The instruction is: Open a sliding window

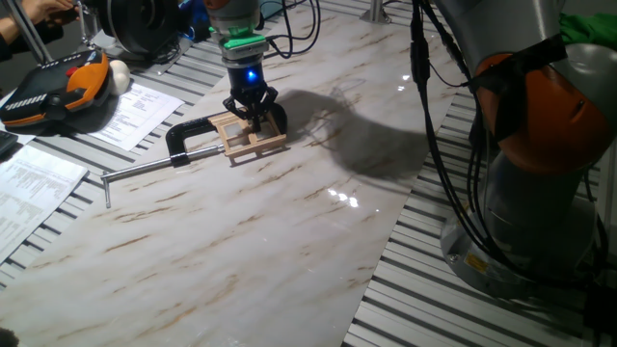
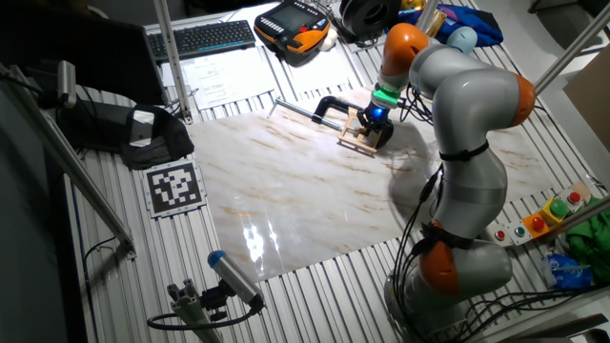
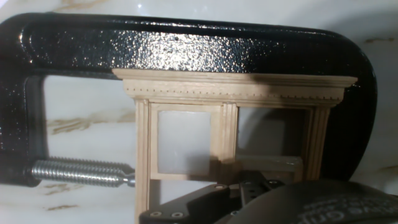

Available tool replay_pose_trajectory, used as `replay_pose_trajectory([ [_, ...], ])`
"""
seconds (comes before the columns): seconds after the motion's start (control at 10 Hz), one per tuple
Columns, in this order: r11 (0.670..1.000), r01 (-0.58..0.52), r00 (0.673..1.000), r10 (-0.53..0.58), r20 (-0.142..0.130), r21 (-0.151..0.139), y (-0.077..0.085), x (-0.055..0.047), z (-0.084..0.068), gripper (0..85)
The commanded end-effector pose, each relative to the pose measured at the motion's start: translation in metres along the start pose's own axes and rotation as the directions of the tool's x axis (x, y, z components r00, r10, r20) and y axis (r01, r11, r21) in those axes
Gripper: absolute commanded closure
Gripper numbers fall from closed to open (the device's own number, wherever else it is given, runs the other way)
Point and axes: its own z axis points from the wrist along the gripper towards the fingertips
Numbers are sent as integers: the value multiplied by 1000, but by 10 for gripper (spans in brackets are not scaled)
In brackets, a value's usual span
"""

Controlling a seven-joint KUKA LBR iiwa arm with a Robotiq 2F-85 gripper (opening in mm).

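Note:
The sliding window [image 1: 253, 138] is a small pale-wood frame lying flat on the marble board, held by a black C-clamp [image 1: 189, 135]. My gripper [image 1: 256, 120] stands straight down over the frame's right half, fingers shut together with the tips at the wood. It also shows in the other fixed view [image 2: 374, 124], over the window [image 2: 360, 136]. In the hand view the window [image 3: 229, 127] fills the middle with two panes side by side. The clamp's arch [image 3: 186, 50] runs along its top. A dark finger [image 3: 205, 202] covers the bottom of the right pane.
The clamp's steel bar [image 1: 145, 170] juts left over the marble board [image 1: 289, 222]. Its screw [image 3: 81, 171] presses the frame's left side. An orange-and-black teach pendant [image 1: 58, 87] and papers [image 1: 135, 111] lie at the back left. The robot's base [image 1: 540, 193] stands at the right.

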Motion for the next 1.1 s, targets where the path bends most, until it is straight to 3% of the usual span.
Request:
replay_pose_trajectory([
  [0.0, 1000, 1, 1000, -1, 2, 2, 0, -1, -1, 850],
  [1.0, 1000, 14, 1000, -14, 10, 17, 3, -10, -2, 850],
])
